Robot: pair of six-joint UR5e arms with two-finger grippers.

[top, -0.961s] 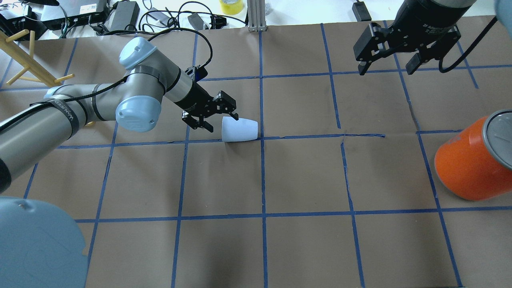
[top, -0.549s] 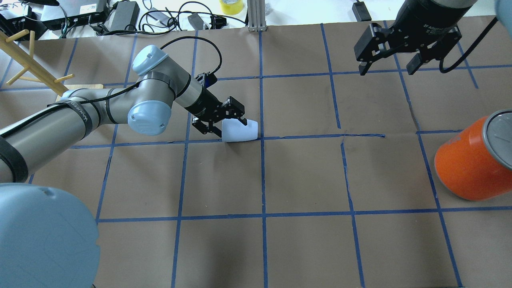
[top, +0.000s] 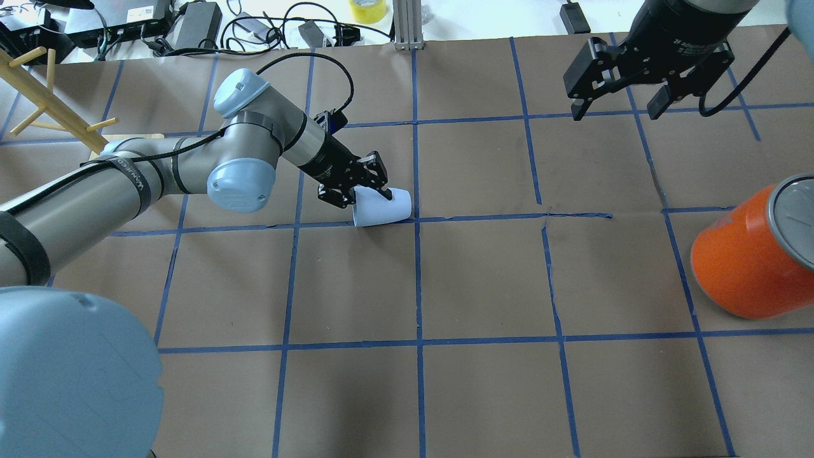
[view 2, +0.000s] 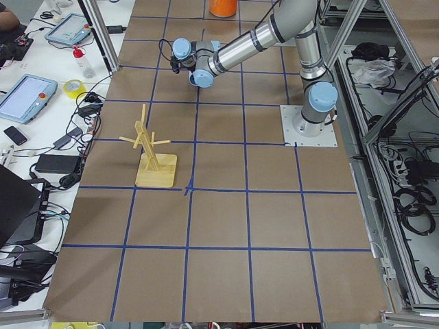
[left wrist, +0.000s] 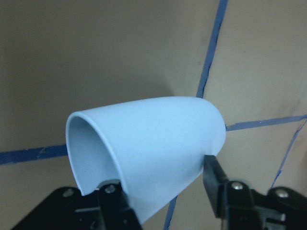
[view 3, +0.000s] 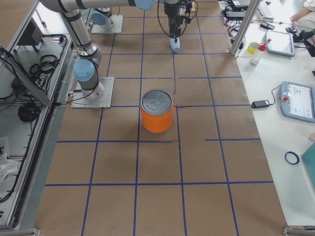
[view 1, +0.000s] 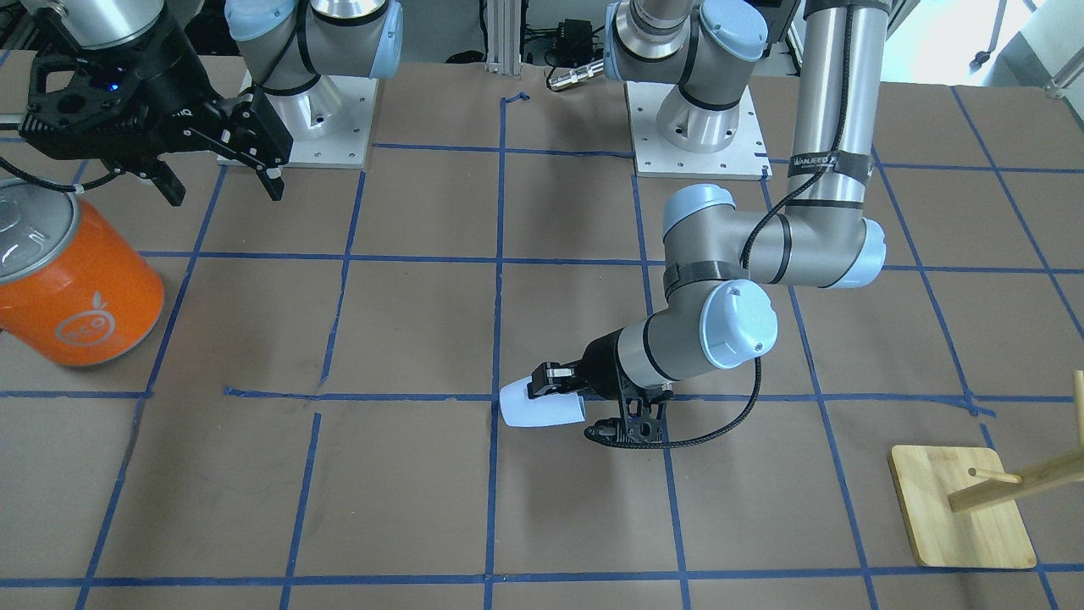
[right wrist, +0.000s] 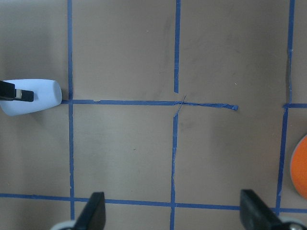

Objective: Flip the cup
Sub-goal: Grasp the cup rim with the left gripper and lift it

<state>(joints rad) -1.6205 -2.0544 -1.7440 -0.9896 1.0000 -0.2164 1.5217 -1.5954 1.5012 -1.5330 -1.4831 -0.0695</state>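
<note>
Since a second ago the left gripper (top: 367, 197) has moved forward and narrowed its jaws onto the cup (top: 385, 208), one finger at the rim of its mouth, the other on its wall near the base. The cup lies on its side on the counter (top: 483, 280), mouth towards that gripper. The orange can (top: 744, 261) stands well apart, with its grey lid (top: 795, 216) on. The right gripper (top: 614, 114) hangs with its jaws spread wide, touching nothing.

Pale blue cup (left wrist: 153, 143) on its side in my left gripper (left wrist: 165, 196).
On my wrist feed it lies on brown paper (left wrist: 96, 48) crossed by blue tape lines (left wrist: 211, 52), open mouth facing lower left, closed base pointing upper right. One black finger (left wrist: 112, 203) sits against the rim, the other against the wall near the base.
</note>
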